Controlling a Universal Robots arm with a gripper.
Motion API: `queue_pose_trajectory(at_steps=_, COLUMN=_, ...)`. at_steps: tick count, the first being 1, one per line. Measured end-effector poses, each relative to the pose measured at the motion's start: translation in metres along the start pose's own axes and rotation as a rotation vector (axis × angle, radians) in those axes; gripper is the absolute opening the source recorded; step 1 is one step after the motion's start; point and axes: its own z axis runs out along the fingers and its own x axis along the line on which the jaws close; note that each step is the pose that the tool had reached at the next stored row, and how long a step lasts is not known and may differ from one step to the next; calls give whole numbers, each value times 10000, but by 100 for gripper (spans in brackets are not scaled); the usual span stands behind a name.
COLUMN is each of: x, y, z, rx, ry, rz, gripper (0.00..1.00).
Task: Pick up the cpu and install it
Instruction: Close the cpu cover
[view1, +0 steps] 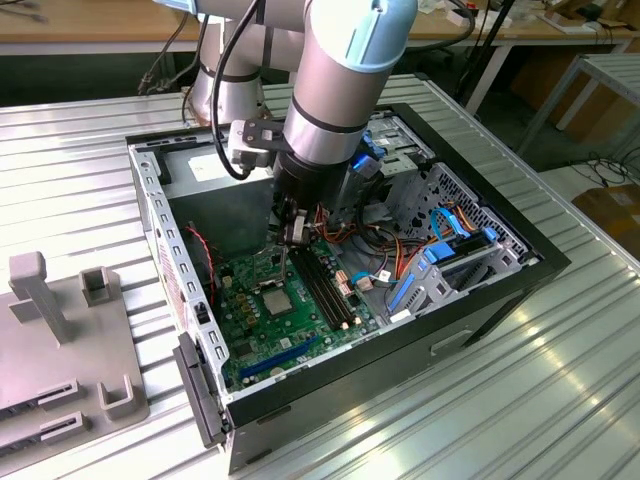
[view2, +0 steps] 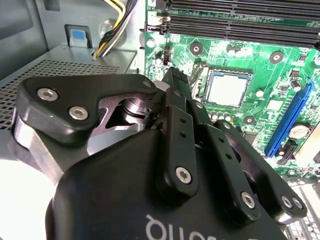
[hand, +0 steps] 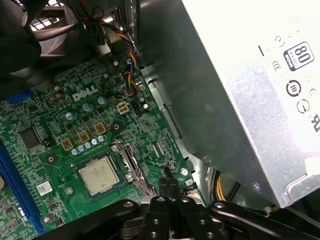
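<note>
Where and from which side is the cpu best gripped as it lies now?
Probably from straight above, pinching two opposite edges of the cpu: it lies flat, metal top up, set into the motherboard, so little of its sides shows.

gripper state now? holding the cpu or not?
Gripper: fingers closed, holding nothing. The cpu lies flat on the motherboard, apart from the fingers.

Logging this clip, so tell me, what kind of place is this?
Likely a robotics lab or workshop: a robot arm reaches into an open PC case on a ribbed metal table, with cluttered wooden benches behind.
</note>
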Motion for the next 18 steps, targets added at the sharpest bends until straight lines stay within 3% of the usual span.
queue_pose_trajectory(at_steps=18, x=-4, y=4, z=-52, rx=1, ry=-2, rz=-340, gripper=11)
